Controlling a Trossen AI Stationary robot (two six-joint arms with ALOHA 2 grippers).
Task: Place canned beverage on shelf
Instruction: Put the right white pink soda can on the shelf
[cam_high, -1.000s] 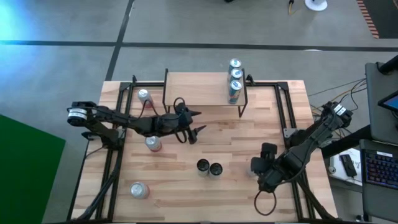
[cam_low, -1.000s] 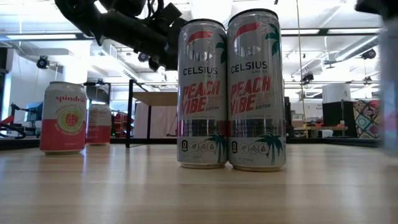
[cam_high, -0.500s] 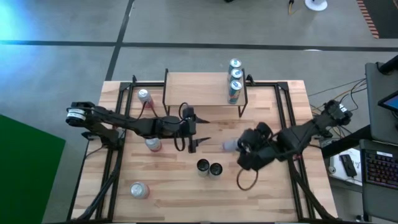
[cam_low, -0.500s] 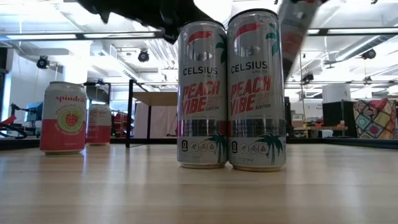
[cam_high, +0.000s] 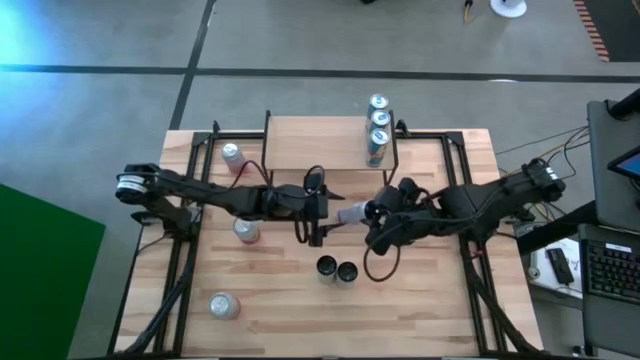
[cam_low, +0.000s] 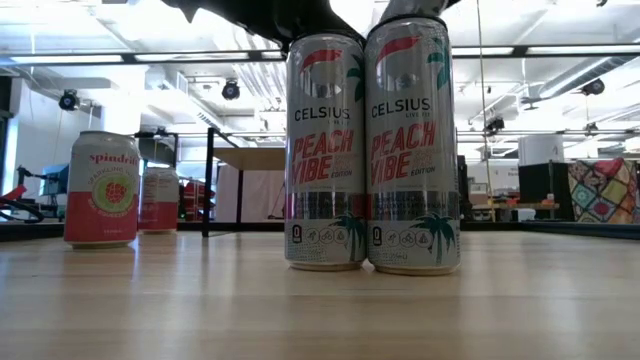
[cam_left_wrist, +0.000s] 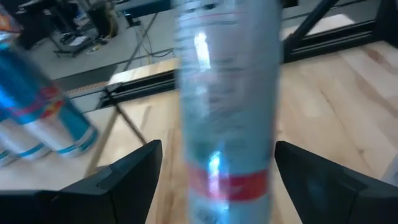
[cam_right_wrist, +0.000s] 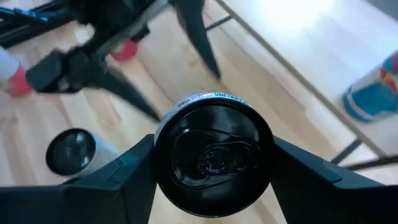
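My right gripper (cam_high: 372, 214) is shut on a silver can with a red band (cam_high: 350, 213) above the table's middle, and the can slants down toward the left arm. My left gripper (cam_high: 322, 214) is open. Its two fingers (cam_left_wrist: 127, 180) stand on either side of the can's free end (cam_left_wrist: 227, 112) with gaps showing, and I see no touch. The shelf (cam_high: 325, 140), a light wood riser on thin black legs, stands at the far edge. Several blue cans (cam_high: 378, 128) stand at the shelf's right end. My right gripper pinches the can between its two fingers (cam_right_wrist: 115, 180), one on each side of the can wall just below the top rim (cam_right_wrist: 163, 127). The can's tab end faces the wrist camera. The fingers come slanting down from the table's right and lie along the can. The can is lifted clear, tilted with its free end lower.
Two tall Celsius cans (cam_high: 336, 269) stand side by side near the middle, just nearer than the grippers, and fill the low view (cam_low: 370, 145). Pink cans stand at the left (cam_high: 245, 232), far left (cam_high: 232, 155) and near left (cam_high: 222, 305). Black frame rails run along both table sides.
My right gripper has swept from the table's near right toward the middle and the far edge, carrying the can, which is now tilted, free end down, and points at the left gripper. My left gripper has gone a little toward the right and turned its open fingers to face the can.
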